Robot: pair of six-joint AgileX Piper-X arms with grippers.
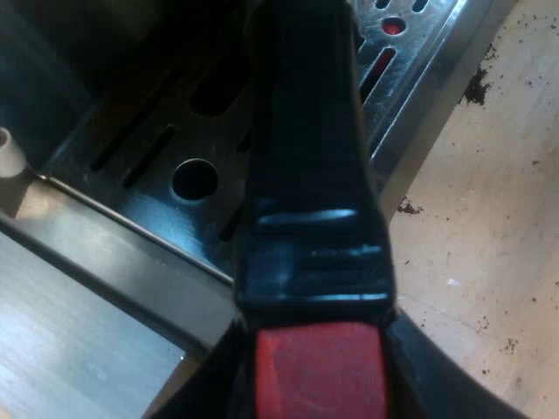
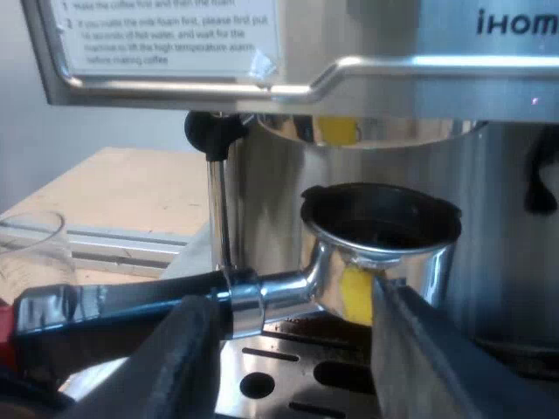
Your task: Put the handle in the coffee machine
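Drip tray (image 1: 175,157) below; left gripper (image 1: 319,380) grips holder (image 2: 384,257) (red-ended)

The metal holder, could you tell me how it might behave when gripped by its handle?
Probably rigid: the metal holder is a shiny metal cup on a thick dark handle. Likely cup-heavy, so it may sag. The glossy handle could slip.

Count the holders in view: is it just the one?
1. The holder hangs under the machine's front, over the drip tray; its handle, red at the end, sits between the fingers of the left gripper. Others may be hidden.
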